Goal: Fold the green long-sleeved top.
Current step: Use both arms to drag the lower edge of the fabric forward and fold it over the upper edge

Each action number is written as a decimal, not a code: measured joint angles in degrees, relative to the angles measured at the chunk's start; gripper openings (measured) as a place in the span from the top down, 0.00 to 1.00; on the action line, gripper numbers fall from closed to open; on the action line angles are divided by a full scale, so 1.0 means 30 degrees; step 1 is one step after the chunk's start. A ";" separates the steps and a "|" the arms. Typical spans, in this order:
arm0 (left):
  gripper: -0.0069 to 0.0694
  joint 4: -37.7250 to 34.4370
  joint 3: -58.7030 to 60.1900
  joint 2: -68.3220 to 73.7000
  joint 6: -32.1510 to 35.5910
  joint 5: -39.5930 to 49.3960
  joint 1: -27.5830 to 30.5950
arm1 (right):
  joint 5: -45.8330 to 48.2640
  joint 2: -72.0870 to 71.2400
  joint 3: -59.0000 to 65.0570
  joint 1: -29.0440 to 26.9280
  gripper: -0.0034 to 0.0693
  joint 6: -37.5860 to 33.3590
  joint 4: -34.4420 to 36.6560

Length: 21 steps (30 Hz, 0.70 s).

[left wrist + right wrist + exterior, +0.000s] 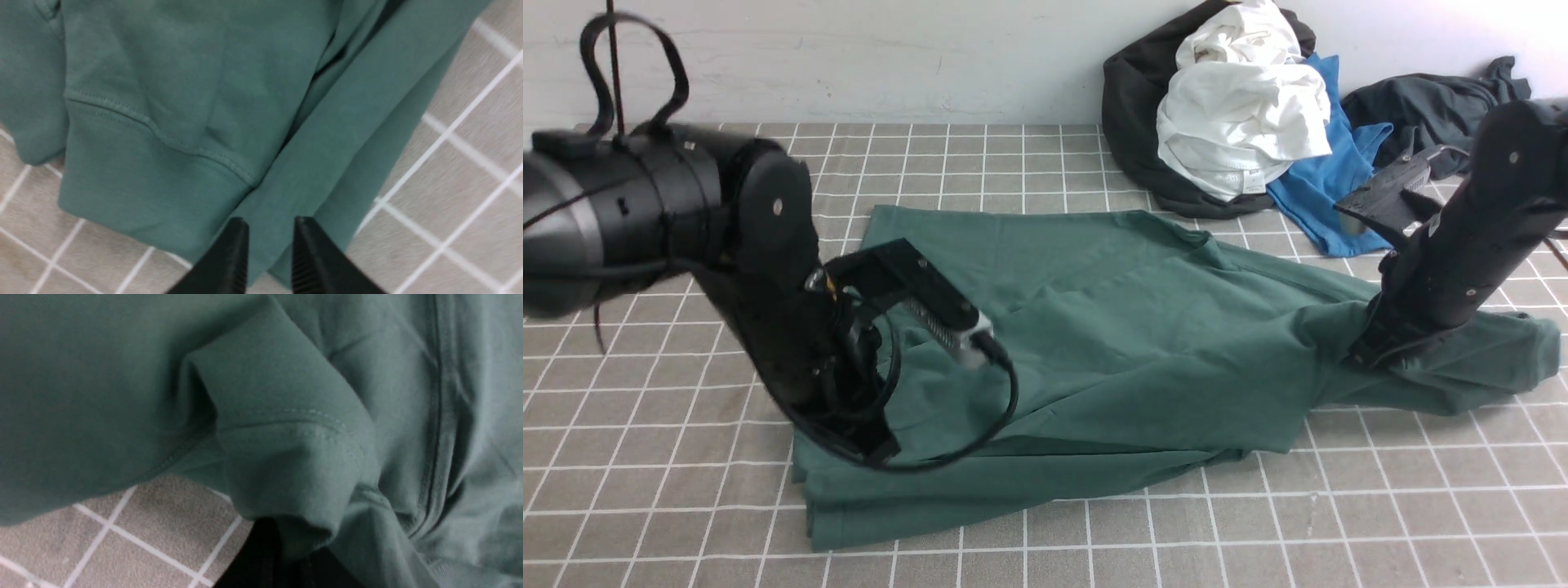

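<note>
- Front view: heaped against the white wall [890, 57] at far right, a black garment [1131, 122], a white garment [1241, 122], a blue garment [1327, 196] and a dark grey garment [1429, 106], all beyond the work area. Green long-sleeved top [1143, 327] spread rumpled across the middle of the checked tabletop [1094, 539], near edge partly doubled over. Left claw [878, 445] down at the top's near-left corner, screened by its own arm and a looping black cable [1005, 408]; fingers impossible to make out here. Right claw [1372, 355] pressed into the cloth at the top's right end, tip buried in folds.
- Left wrist view: two dark fingers [235, 257] of the left claw set slightly apart, nothing pinched between them, over the green cloth close to its edge. Just beside, a sleeve cuff [135, 192] lying flat, stitching plain to see; gridded tabletop showing on either side. Claw cut off by the frame's edge.
- Right wrist view: right claw [286, 559] closed tight on a bunched cuff [294, 469] of the top, a patch of tabletop visible past the hem. Claw itself only a dark shape, mostly hidden under the fold; picture soft throughout.
</note>
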 joint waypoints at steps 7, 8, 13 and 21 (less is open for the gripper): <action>0.40 0.1050 0.3389 0.0020 0.4252 -0.2991 -0.0110 | -0.1332 0.0000 0.0166 0.0000 0.94 -0.0143 0.1009; 0.40 0.1074 0.3438 0.0112 0.5099 -0.3314 -0.0110 | -0.1348 0.0000 0.0176 0.0000 0.94 -0.0143 0.1176; 0.58 0.1615 0.3438 0.0376 0.6419 -0.5259 -0.0110 | -0.1374 0.0000 0.0176 0.0000 0.94 -0.0202 0.1543; 0.91 0.1952 0.3438 0.0299 0.6439 -0.4409 -0.0283 | -0.1374 0.0000 0.0192 0.0000 0.94 -0.0202 0.1556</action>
